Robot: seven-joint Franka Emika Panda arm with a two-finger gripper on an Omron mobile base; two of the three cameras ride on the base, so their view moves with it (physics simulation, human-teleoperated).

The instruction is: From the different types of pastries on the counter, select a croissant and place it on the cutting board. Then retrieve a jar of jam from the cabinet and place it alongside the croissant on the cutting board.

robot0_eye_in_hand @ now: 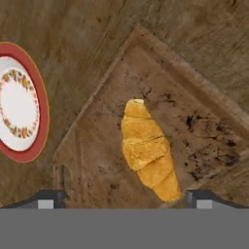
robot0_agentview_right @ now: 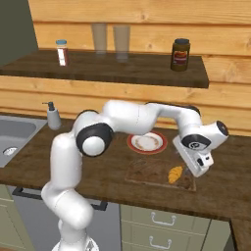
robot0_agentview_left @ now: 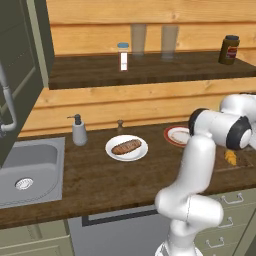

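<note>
The yellow-orange croissant (robot0_eye_in_hand: 147,150) lies loose on the dark cutting board (robot0_eye_in_hand: 107,146), near its right half in the right base view (robot0_agentview_right: 174,174). My gripper (robot0_eye_in_hand: 125,200) hangs just above it, open, with one dark fingertip (robot0_eye_in_hand: 46,199) far out on each side and nothing between them. The hand (robot0_agentview_right: 197,149) tilts down over the board's (robot0_agentview_right: 147,171) right end. A sliver of croissant (robot0_agentview_left: 230,158) peeks out behind the forearm. The longer brown pastry (robot0_agentview_left: 126,147) rests on a white plate. The olive-grey cabinet (robot0_agentview_left: 22,55) stands at far left. The jar of jam is on the shelf.
An empty red-rimmed plate (robot0_agentview_right: 145,142) sits just behind the board. A soap dispenser (robot0_agentview_left: 78,131) and the sink (robot0_agentview_left: 27,170) are to the left. The wooden shelf above carries a blue-capped shaker (robot0_agentview_left: 123,56), two glasses and a dark brown jar (robot0_agentview_right: 180,54).
</note>
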